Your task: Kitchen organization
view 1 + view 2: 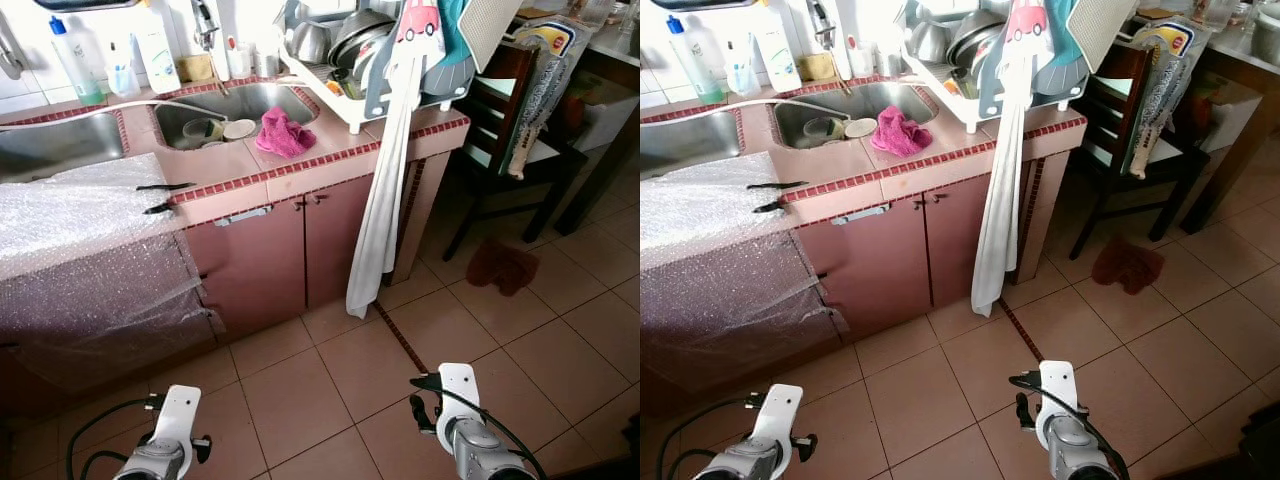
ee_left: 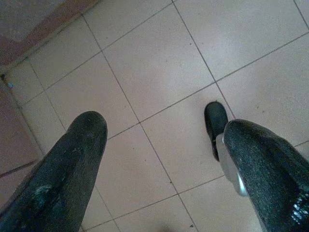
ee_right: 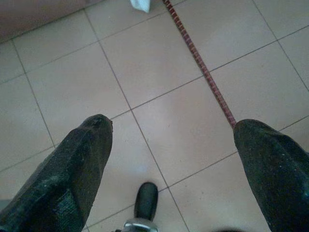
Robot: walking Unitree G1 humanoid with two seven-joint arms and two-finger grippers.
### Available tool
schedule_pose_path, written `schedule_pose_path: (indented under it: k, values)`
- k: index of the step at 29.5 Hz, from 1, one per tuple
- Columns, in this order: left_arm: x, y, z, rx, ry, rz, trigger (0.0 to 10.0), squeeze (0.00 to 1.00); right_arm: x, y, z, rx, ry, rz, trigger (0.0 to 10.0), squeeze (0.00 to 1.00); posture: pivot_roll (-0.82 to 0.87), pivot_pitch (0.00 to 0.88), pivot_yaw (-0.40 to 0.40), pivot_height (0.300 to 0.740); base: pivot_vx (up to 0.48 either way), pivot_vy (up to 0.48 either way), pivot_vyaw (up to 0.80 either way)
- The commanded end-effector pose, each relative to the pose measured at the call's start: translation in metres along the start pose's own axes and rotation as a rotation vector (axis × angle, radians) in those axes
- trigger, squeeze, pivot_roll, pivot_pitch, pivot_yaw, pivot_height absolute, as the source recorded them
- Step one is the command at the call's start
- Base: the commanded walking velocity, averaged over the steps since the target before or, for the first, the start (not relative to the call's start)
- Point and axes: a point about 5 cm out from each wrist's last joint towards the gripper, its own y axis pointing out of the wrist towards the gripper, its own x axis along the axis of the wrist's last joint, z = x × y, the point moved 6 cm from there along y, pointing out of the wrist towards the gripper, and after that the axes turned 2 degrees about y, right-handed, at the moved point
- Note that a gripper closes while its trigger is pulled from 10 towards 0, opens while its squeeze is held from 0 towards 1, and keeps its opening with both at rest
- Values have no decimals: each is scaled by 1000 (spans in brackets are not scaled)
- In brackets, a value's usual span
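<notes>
Pink cloth [image 1: 283,133] bunched on the table [image 1: 300,170] edge beside the sink [image 1: 230,110], well ahead of and above both grippers; likely among the things to tidy, along with the bowls [image 1: 222,129] in the sink and the loaded dish rack [image 1: 375,60] further toward the right gripper's side. Long white towel [image 1: 383,200] hanging from the rack down past the cabinet doors [image 1: 290,255], almost to the floor [image 1: 480,330], directly ahead of the right gripper. Bubble wrap [image 1: 85,215] draped over the table end ahead of the left gripper, two black pens or clips [image 1: 160,197] lying at its edge. Dark rag [image 1: 503,265] on the floor by the chair [image 1: 510,130], off beyond the right gripper.

Left gripper [image 2: 159,159] held low over bare tiles, fingers spread wide, nothing between them. Right gripper [image 3: 169,164] likewise low, wide open and empty, the red tile strip [image 3: 203,67] just ahead of it.

Risks from here, as a guess: snagging the hanging towel while stepping in, dragging the overloaded rack off the table; brushing the loose bubble wrap and sweeping off the black items; treading on the floor rag and slipping
</notes>
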Motion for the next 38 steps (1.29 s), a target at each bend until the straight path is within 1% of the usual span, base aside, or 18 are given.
schedule_pose_path:
  k: [1,2,5,10,12,14,15,16,17,23,25,26,28,30,32,34,36,38]
  values:
    - [0,0,8,18,14,-4,10000,0,-16,-2,0,4,-17,49,10000,0,12,0,21,740,0,0,0]
    - [0,0,8,18,14,-4,10000,0,-16,-2,0,4,-17,49,10000,0,12,0,21,740,0,0,0]
    - [2,-1,11,30,64,-11,10000,0,-36,-6,-3,3,-39,101,10000,0,7,0,27,740,0,0,0]
    - [10,0,8,39,100,-27,10000,0,-48,-9,-9,-11,-54,131,10000,0,9,0,29,740,0,0,0]
    - [15,0,7,55,63,-55,10000,0,-52,-11,-13,-20,-50,137,10000,0,7,0,32,740,0,0,0]
    - [16,0,6,55,61,-62,10000,0,-53,-11,-14,-23,-45,137,10000,0,5,0,33,740,0,0,0]
    - [25,-1,6,60,51,-97,10000,0,-51,-11,-15,-24,-34,126,10000,0,2,0,34,740,0,0,0]
    - [25,-1,6,60,51,-97,10000,0,-51,-11,-15,-24,-34,126,10000,0,2,0,34,740,0,0,0]
    - [37,-1,2,51,32,-135,10000,0,-45,-10,-18,-32,-13,101,10000,0,1,0,34,740,0,0,0]
    - [52,-2,-7,28,59,-163,10000,0,-37,-8,-19,-39,-22,83,10000,0,6,0,26,740,0,0,0]
    - [62,-3,-7,26,80,-188,10000,0,-32,-7,-17,-37,-26,71,10000,0,16,0,15,740,0,0,0]
    - [79,-6,0,44,53,-223,10000,0,-23,-5,-14,-27,-25,47,10000,0,31,0,2,740,0,0,0]
    - [88,-8,5,56,48,-240,10000,0,-18,-4,-12,-22,-17,34,10000,0,31,0,2,740,0,0,0]
    - [96,-9,4,52,74,-259,10000,0,-11,-3,-11,-24,-7,19,10000,0,32,0,3,740,0,0,0]
    - [106,-11,-1,29,65,-276,10000,0,2,0,-9,-18,0,-12,10000,0,24,0,5,740,0,0,0]
    - [109,-11,-5,16,68,-278,10000,0,9,1,-7,-16,4,-30,10000,0,12,0,3,740,0,0,0]
    - [109,-11,-16,-18,100,-266,10000,0,24,2,-4,-5,4,-62,10000,0,12,0,-4,740,0,0,0]
    - [109,-11,-16,-18,100,-266,10000,0,24,2,-4,-5,4,-62,10000,0,12,0,-4,740,0,0,0]
